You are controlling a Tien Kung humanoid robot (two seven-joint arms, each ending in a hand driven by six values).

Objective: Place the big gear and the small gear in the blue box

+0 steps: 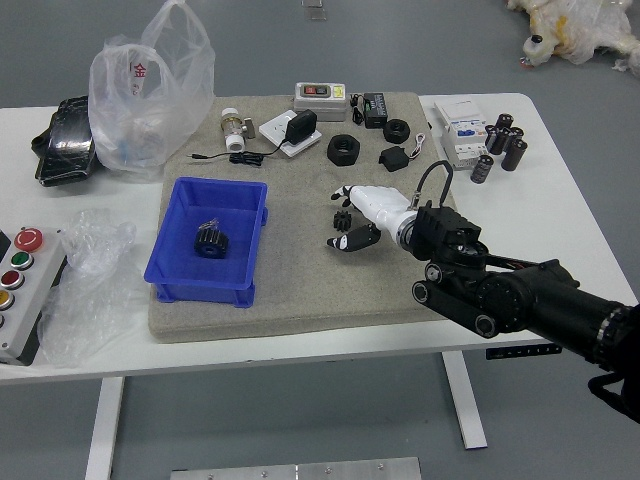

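My right hand (338, 218) reaches in from the right over the grey mat, open, with its white fingers above and its thumb below the small black gear (343, 220). That gear lies between the fingertips and thumb, and no grip on it shows. The blue box (168, 245) stands on the mat's left part. Inside it is a dark round ribbed piece (211, 241), seemingly the big gear, with a thin metallic bit at its top. My left hand is out of view.
Black rings (343, 150), a black block (394, 158), and an adapter with a cable (300, 127) lie toward the mat's back. Plastic bags (150, 100) and a button panel (25, 300) are at the left. A white box (464, 135) and black cylinders (515, 154) stand back right.
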